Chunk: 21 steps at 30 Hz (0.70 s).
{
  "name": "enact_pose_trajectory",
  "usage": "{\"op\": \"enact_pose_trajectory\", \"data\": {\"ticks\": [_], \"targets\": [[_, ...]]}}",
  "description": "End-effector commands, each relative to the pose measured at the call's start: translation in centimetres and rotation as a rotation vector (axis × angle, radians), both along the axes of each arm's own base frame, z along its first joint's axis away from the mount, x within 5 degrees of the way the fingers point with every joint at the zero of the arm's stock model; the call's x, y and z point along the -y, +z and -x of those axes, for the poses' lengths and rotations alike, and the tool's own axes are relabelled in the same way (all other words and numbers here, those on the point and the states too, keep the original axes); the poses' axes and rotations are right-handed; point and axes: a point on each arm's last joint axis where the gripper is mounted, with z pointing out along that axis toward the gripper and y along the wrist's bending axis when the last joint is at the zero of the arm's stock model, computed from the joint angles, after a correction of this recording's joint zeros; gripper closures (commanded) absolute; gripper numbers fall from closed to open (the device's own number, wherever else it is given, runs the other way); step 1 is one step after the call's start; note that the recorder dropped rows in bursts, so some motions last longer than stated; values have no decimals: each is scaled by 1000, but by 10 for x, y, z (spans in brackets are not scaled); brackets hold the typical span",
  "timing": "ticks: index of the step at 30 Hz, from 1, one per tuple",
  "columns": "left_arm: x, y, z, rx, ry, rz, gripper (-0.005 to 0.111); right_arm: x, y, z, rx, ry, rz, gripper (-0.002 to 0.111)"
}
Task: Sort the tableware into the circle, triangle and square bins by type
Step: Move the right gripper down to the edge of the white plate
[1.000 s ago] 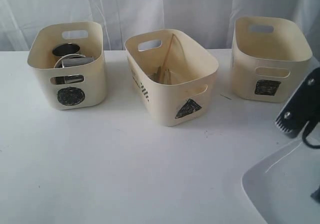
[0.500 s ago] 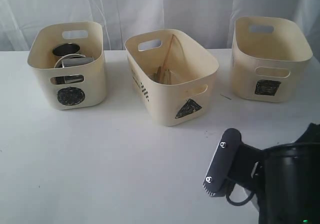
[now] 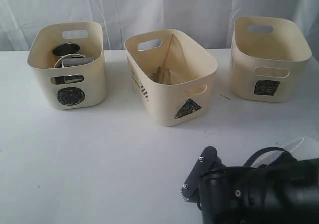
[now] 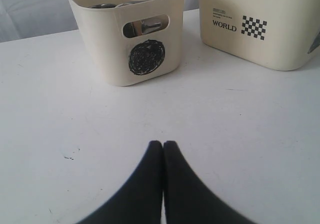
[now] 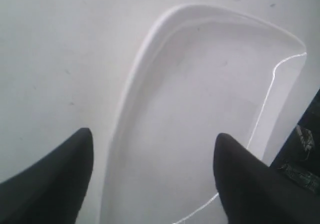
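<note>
Large white square plate lies flat on white table at near right; in ext. view it's mostly hidden behind black right arm. Right gripper hangs over it w/ jaws spread wide: one finger over bare table, other over plate's inside, plate rim between them; nothing in its grip; can't tell if fingers touch plate. Left gripper is near left over bare table, jaws pressed together, empty. Far side, l to r: cream plastic tub w/ black scribbled circle at far left, steel handled cups & other steel pieces inside; cream tub w/ triangle mark in middle, turned at an angle, wooden chopsticks leaning in it; cream tub w/ square mark at far right, well apart from plate, inside not visible.
</note>
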Motion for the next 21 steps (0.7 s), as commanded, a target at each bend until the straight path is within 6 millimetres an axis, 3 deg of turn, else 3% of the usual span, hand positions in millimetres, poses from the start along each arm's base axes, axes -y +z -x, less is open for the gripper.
{"op": "enact_pose_trajectory", "data": {"ticks": [1,15,21], "targets": [[0,-1,0,2,2,4,107,-13,-2,-8,33,-18,-60,44],[0,-1,0,2,2,4,107,-20,-34,-18,38,7,25,44],[0,-1,0,2,2,4,107,-11,-44,-28,29,-21,67,44]]}}
